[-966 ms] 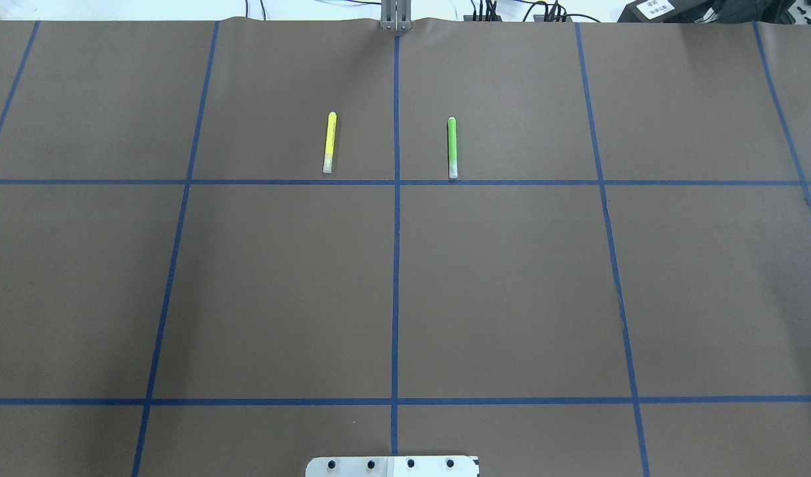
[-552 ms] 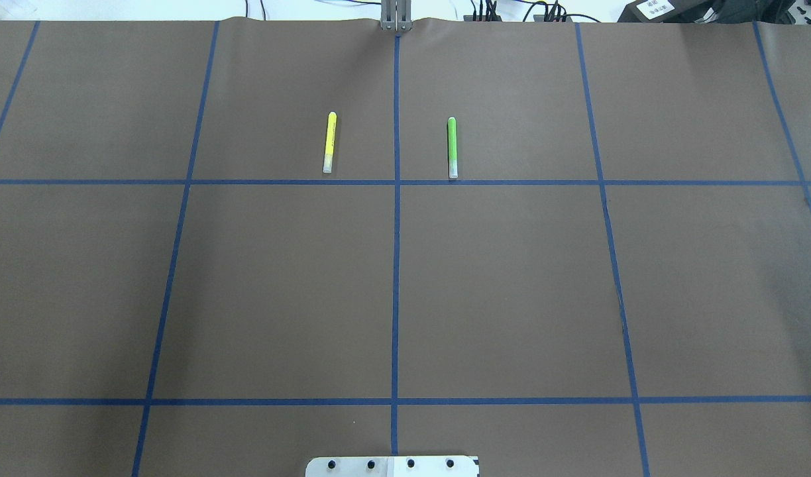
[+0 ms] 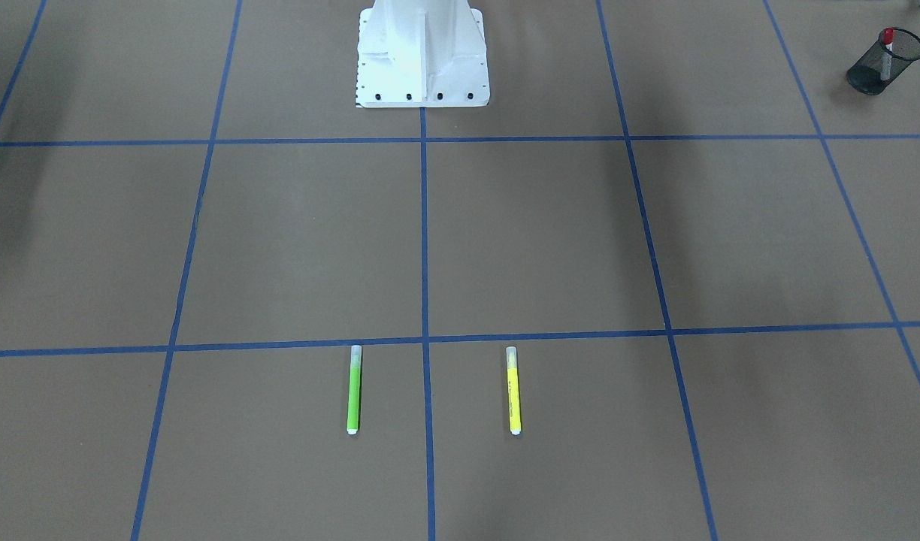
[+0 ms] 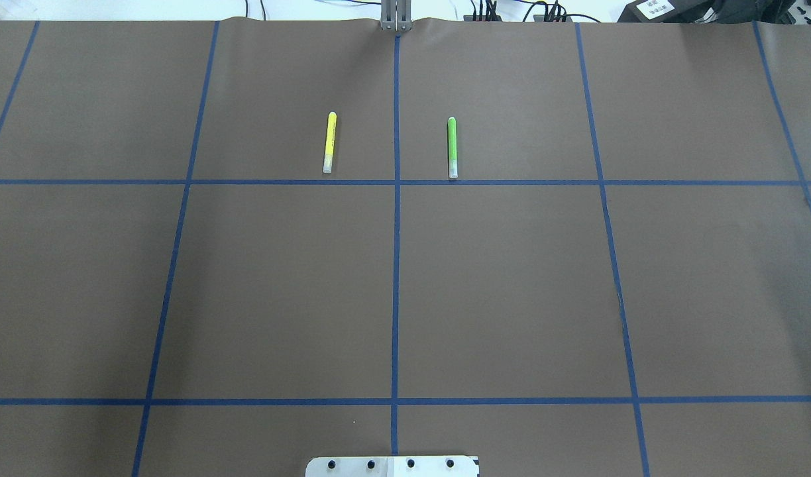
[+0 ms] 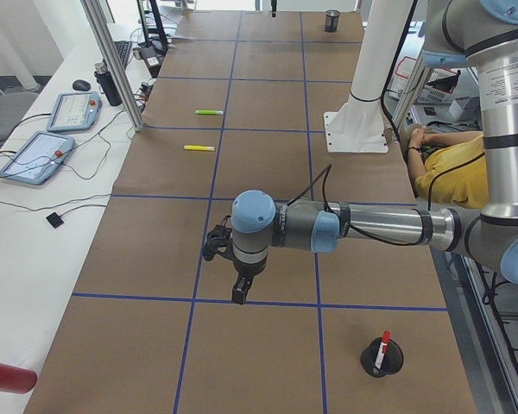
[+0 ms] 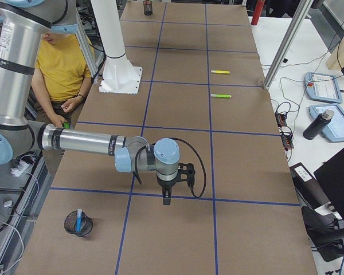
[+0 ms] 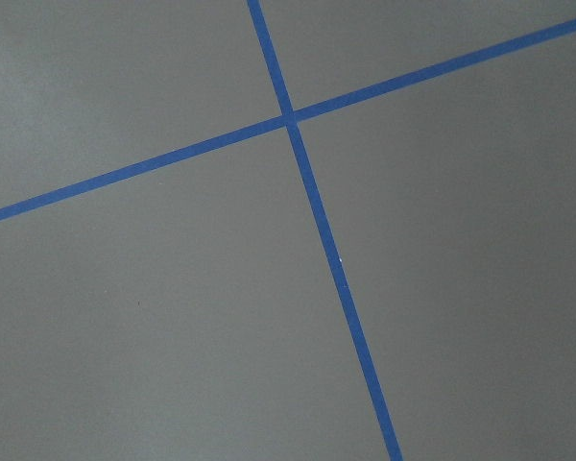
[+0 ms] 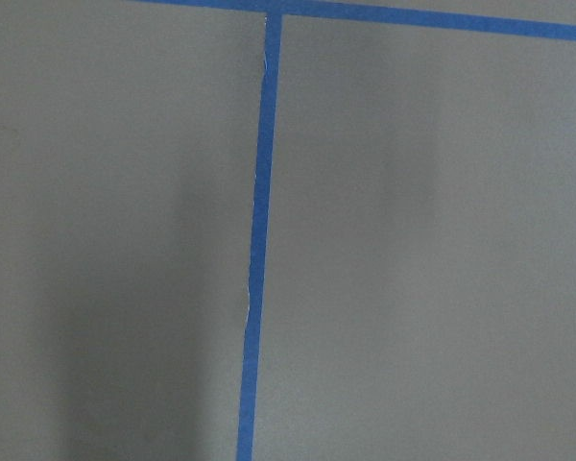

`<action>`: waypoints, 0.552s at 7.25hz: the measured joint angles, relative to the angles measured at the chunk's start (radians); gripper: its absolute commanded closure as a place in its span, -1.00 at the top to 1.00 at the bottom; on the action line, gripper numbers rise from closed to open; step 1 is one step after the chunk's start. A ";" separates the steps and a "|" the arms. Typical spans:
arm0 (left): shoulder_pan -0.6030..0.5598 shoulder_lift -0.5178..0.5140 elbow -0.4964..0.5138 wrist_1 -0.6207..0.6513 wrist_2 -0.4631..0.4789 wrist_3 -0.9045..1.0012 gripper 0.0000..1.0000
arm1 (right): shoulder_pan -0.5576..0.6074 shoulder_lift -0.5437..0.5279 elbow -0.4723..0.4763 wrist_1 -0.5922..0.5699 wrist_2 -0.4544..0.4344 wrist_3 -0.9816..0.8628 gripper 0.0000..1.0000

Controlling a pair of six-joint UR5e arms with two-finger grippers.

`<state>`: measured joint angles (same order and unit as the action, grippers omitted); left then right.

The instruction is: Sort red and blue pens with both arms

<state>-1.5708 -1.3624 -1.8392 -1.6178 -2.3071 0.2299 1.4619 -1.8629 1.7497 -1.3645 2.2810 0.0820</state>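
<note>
Left hand (image 5: 239, 296) and right hand (image 6: 167, 198) hover over the counter (image 5: 138, 259); can't tell if open. Red pen (image 5: 382, 348) sits in a mesh cup (image 5: 369, 363) lower right, blue pen (image 6: 79, 219) in a second cup (image 6: 71, 226) lower left: sorted, I'd say. Yellow marker (image 5: 198, 148), green marker (image 5: 209, 112) farther back, likely distractors.

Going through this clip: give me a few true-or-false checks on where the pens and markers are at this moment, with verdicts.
1. The red pen stands in a black mesh cup. True.
2. The blue pen lies flat beside the markers. False: it stands in a second mesh cup.
3. The yellow marker and green marker lie on opposite sides of the centre tape line. True.
4. The left gripper holds the yellow marker. False: that marker lies untouched, far from it.
</note>
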 measured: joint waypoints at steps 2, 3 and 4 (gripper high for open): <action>0.000 0.000 0.000 0.000 -0.001 0.000 1.00 | 0.000 0.000 0.002 0.004 0.000 0.001 1.00; 0.000 0.000 0.000 0.001 0.000 -0.001 1.00 | 0.000 0.000 0.004 0.005 0.000 0.002 1.00; 0.000 0.000 0.000 0.001 0.000 -0.001 1.00 | 0.000 -0.001 0.006 0.005 0.000 0.003 1.00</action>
<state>-1.5708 -1.3622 -1.8393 -1.6169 -2.3073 0.2288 1.4621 -1.8636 1.7553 -1.3594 2.2814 0.0852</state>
